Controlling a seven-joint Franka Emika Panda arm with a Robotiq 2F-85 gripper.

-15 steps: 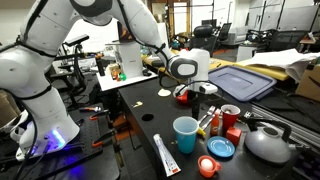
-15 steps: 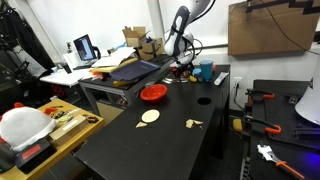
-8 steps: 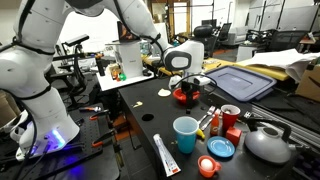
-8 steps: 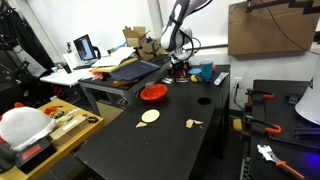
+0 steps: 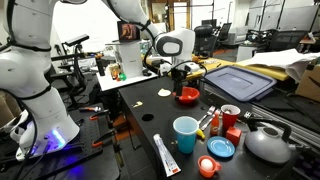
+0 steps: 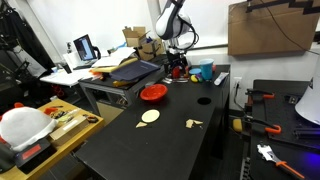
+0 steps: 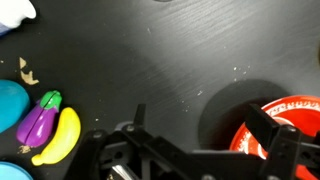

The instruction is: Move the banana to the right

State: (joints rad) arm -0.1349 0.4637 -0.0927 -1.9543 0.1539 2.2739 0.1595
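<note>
The banana (image 7: pixel 57 138) is small and yellow. It lies at the lower left of the wrist view, touching a purple toy eggplant (image 7: pixel 40 117). My gripper (image 7: pixel 205 128) is open and empty, well to the right of the banana. One finger hangs over the rim of the red bowl (image 7: pixel 290 125). In an exterior view the gripper (image 5: pixel 180 73) hovers above the red bowl (image 5: pixel 187 96), behind the blue cup (image 5: pixel 185 133). It also shows far back on the table in the other view (image 6: pixel 177 66).
A white toothpaste tube (image 5: pixel 165 155) lies at the table's front edge. A red cup (image 5: pixel 230 115), a blue lid (image 5: pixel 222 148), a small orange cup (image 5: pixel 208 166) and a grey kettle (image 5: pixel 268 143) crowd the right. A blue bin lid (image 5: pixel 240 80) lies behind.
The gripper has risen from beside the red bowl and moved up and to the left in the exterior view. It stays open and empty.
</note>
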